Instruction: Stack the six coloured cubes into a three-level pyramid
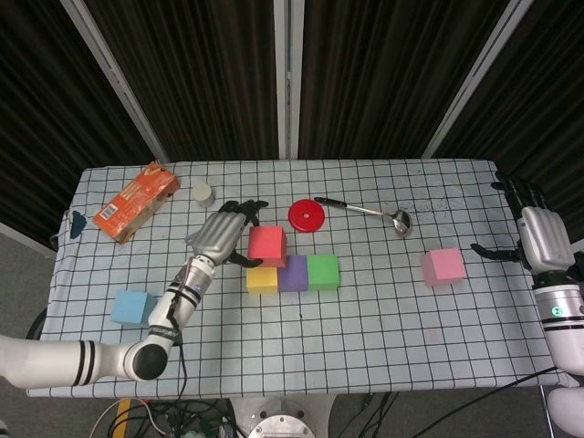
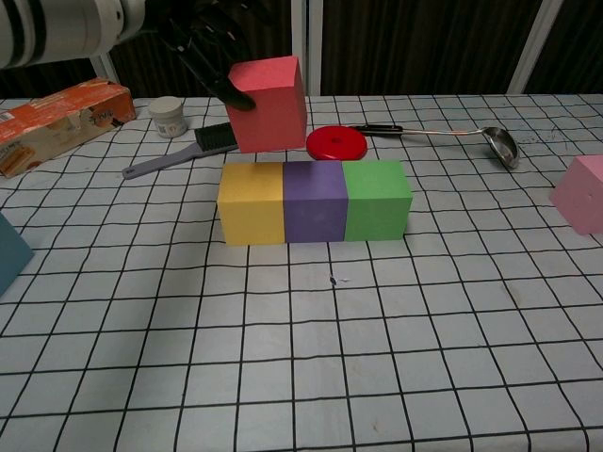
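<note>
The left hand (image 1: 219,236) grips the red cube (image 1: 267,246) at centre frame, held clear above the seam between the yellow cube (image 1: 262,279) and purple cube (image 1: 293,273), slightly tilted (matte, sharp-edged). The green cube (image 1: 323,271) completes that touching row. The pink cube (image 1: 443,266) sits at right; the blue cube (image 1: 133,308) lower left. The right hand (image 1: 538,235), at the right edge, holds nothing, fingers spread.

three cubes (image 2: 314,201) sat touching in a row mid-table; a fourth cube (image 2: 269,103) hung above the row's left end in the left hand (image 1: 219,235). another cube (image 1: 443,266) lay well right, one (image 1: 133,307) far left.
</note>
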Robot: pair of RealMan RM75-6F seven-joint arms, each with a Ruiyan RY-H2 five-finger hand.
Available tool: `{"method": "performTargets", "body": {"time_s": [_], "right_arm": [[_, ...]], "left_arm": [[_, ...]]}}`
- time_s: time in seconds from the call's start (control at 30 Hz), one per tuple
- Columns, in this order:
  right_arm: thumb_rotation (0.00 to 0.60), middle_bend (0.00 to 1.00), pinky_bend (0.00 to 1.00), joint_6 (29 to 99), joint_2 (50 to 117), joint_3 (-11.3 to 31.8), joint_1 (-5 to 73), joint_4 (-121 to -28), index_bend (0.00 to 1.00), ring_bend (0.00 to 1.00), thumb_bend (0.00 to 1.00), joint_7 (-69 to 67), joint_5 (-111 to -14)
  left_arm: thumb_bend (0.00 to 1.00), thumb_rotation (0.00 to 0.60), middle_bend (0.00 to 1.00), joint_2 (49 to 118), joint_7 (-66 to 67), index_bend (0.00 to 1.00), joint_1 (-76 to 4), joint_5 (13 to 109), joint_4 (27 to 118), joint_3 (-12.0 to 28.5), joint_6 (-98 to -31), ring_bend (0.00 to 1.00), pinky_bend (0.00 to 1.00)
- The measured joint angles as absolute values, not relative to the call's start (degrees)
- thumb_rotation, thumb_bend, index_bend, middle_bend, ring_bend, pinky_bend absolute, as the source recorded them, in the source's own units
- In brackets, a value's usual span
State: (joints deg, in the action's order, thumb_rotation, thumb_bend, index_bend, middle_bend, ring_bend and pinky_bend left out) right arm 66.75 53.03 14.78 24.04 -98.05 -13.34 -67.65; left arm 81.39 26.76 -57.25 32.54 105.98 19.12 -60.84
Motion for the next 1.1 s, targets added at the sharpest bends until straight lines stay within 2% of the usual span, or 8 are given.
{"method": "performTargets", "body": {"time_s": [0.73, 1.1], "right_arm": [[0.600, 0.18, 0.00, 68.49, 52.34, 14.34, 20.50, -96.52, 0.00, 0.00, 0.02, -17.00, -69.91], [0.600, 0.18, 0.00, 67.21, 52.63, 14.66, 20.35, -94.76, 0.00, 0.00, 0.02, -18.74, -69.81]], "left_arm": [[0.18, 0.600, 0.59, 89.34, 32.28, 0.13, -64.48, 25.05, 104.31, 20.55, -64.58, 0.25, 0.09], [0.16, 0.600, 0.53, 91.09, 31.81, 0.12, -64.18, 26.04, 102.48, 19.35, -65.03, 0.28, 0.09]]}}
